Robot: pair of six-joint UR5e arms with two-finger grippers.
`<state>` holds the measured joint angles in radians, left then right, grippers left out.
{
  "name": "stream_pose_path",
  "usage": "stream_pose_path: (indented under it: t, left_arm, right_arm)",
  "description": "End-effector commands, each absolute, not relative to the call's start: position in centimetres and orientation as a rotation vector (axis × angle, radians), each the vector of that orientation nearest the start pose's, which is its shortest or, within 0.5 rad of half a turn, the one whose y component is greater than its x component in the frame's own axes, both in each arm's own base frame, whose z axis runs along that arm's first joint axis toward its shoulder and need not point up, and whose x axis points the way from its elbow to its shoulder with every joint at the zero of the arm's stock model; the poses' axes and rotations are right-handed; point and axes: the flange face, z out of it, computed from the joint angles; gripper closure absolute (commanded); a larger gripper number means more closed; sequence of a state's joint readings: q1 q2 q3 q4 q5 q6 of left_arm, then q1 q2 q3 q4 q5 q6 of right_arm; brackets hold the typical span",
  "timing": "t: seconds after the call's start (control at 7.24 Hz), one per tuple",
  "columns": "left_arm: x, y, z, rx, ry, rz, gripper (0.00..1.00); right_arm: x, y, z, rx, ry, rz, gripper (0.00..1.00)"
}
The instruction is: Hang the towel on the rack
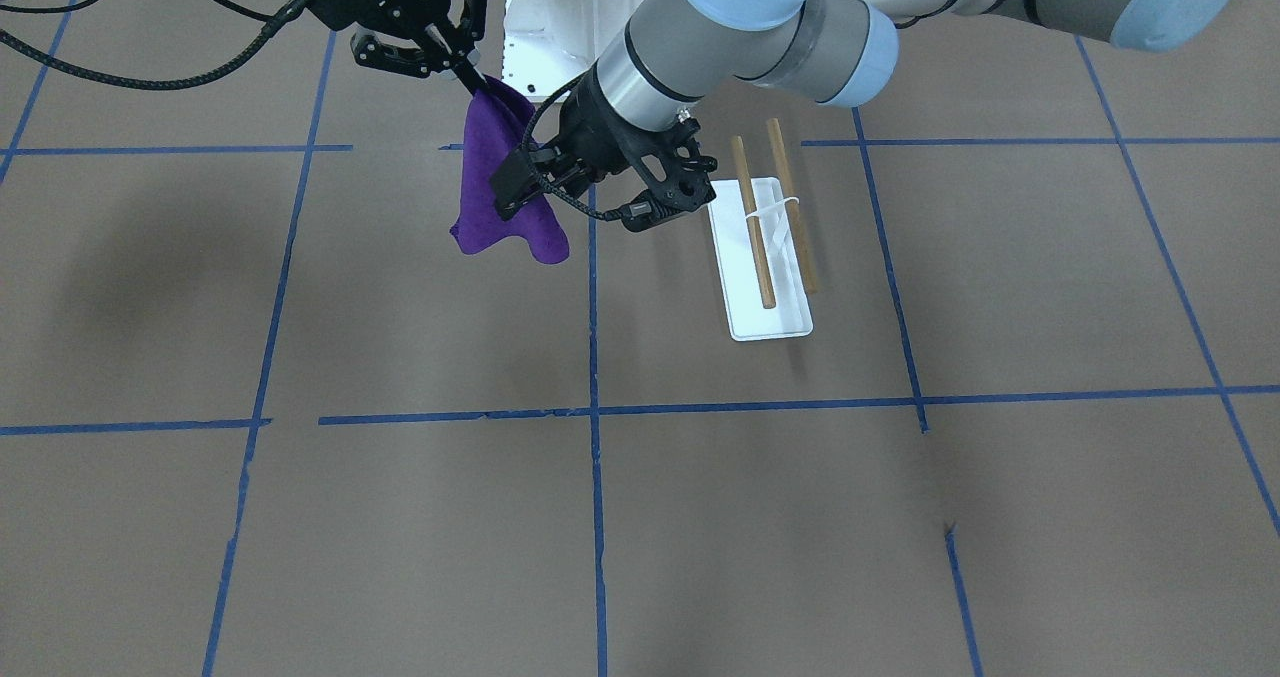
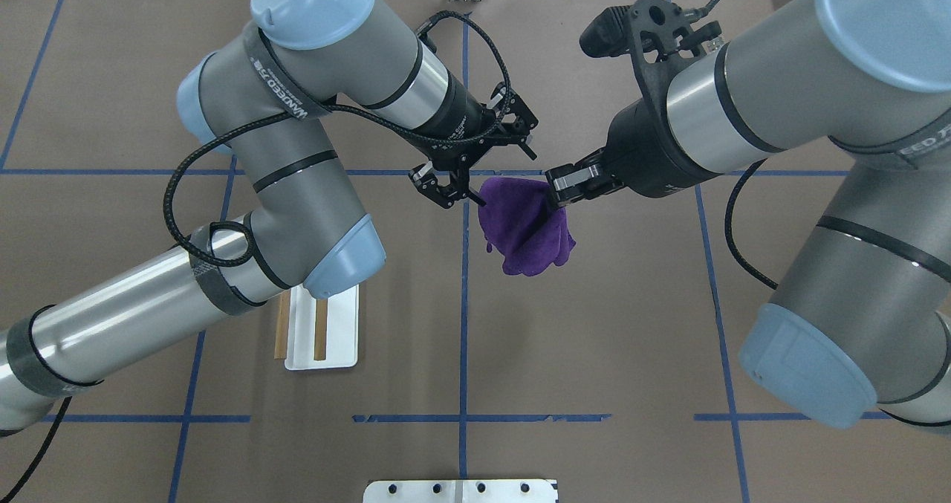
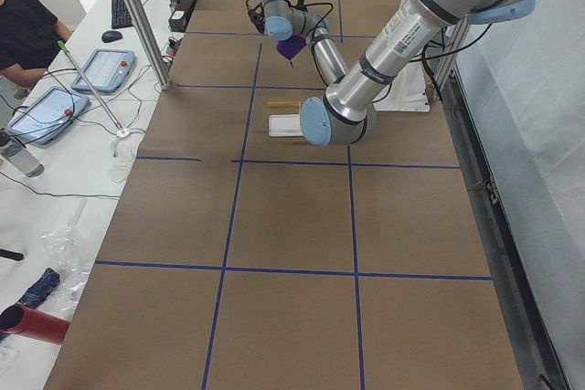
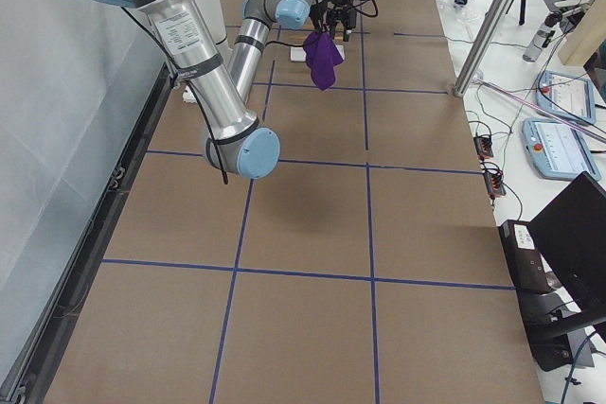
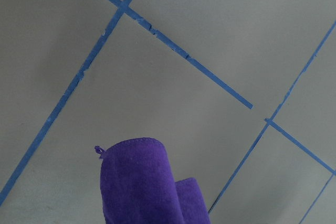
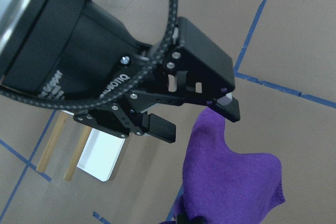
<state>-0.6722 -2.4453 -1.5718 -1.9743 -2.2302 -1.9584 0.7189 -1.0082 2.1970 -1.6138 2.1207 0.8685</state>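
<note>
The towel (image 1: 482,172) is clearly cloth: fuzzy purple pile, microfibre-looking, totally matt, with a stitched hem. On the rack (image 1: 770,319) the base is smooth white, plastic by the look of it, with a slight sheen. Its two dowels (image 1: 752,222) are bare light-brown wood, no gloss. The counter (image 1: 400,517) is covered in matt brown paper-like sheeting, and the blue tape lines (image 1: 594,477) are a bit ragged at the edges. The left arm (image 2: 119,317) has satin metal tubes and smooth pale-blue caps (image 2: 312,1) that catch the light. The left gripper (image 6: 202,123) and right gripper (image 2: 556,191) are matt black, either hard plastic or coated metal, can't tell which. The cable (image 6: 174,9) wears a black braided sleeve.
</note>
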Motion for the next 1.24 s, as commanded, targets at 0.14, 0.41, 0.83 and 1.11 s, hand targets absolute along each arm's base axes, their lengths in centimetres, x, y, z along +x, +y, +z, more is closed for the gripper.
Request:
stream_pose_path:
  t: [0.14, 0.41, 0.83, 1.11]
  left_arm:
    - [49.9, -47.4, 6.7, -0.393, 1.288, -0.471, 0.82]
    - [49.6, -47.2, 6.6, -0.387, 1.294, -0.465, 1.0]
    - [49.2, -47.2, 7.3, -0.353, 1.3, -0.484, 1.0]
    - [46.6, -45.4, 9.5, -0.342, 1.321, -0.466, 1.0]
  right_arm:
    - [-30.9, -38.0, 9.8, 0.373, -1.175, -0.303, 1.0]
    - [-30.6, -38.0, 10.0, 0.374, -1.173, -0.299, 1.0]
    - [-29.8, -38.5, 10.9, 0.385, -1.151, -0.267, 0.01]
    - [-28.7, -37.8, 13.4, 0.377, -1.119, -0.248, 0.0]
